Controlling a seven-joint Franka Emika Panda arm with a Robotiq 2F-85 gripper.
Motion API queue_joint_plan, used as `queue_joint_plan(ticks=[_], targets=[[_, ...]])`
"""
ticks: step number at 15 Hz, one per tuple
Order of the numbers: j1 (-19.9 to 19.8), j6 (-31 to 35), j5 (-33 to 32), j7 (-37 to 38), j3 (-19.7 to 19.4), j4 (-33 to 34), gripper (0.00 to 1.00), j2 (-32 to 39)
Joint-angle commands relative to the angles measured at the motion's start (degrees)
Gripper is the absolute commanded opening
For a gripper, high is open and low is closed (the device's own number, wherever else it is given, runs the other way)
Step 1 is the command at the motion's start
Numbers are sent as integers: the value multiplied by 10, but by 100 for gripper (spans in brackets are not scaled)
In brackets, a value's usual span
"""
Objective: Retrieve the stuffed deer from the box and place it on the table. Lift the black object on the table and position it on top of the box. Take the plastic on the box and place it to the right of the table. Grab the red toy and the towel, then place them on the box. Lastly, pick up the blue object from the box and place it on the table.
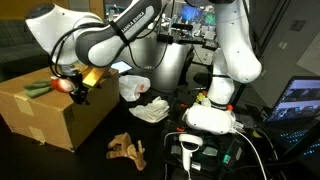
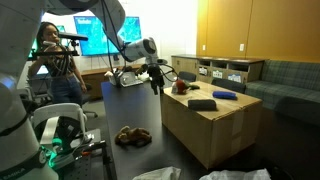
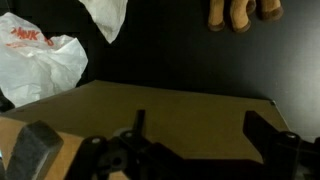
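Note:
The big brown box (image 1: 45, 118) (image 2: 225, 125) carries the red toy (image 1: 62, 85) (image 2: 182, 87), the dark black object (image 1: 38, 88) (image 2: 202, 104) and the blue object (image 2: 224, 95). My gripper (image 1: 79, 92) (image 2: 155, 88) (image 3: 200, 135) hangs open over the box's edge beside the red toy, with only bare cardboard (image 3: 170, 110) between its fingers. The stuffed deer (image 1: 127, 150) (image 2: 132, 136) (image 3: 243, 12) lies on the dark table (image 3: 170, 55). The white plastic (image 1: 133, 87) (image 3: 35, 60) and the white towel (image 1: 150, 108) (image 3: 108, 15) lie on the table past the box.
A white handheld device stands near the robot base (image 1: 212, 115). A small yellow thing (image 1: 90, 77) shows by the gripper. Monitors (image 2: 95, 35) and a person (image 2: 55, 60) are behind the table. A shelf unit (image 2: 220, 68) stands beyond the box.

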Motion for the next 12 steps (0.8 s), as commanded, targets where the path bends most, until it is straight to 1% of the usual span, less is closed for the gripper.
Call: queue_joint_plan(ticks=[1,4,7,10,12], targets=[[-21,93,28,15,-5,-142,100,-64],[-41,169,43,31,-16,-242,100,-86],[-66,251,48,35,-35,-346,100,-104],[-87,327,33,38,-71,-434,100,-112],[-94,380,9,41,-108,-463,100,-95]])
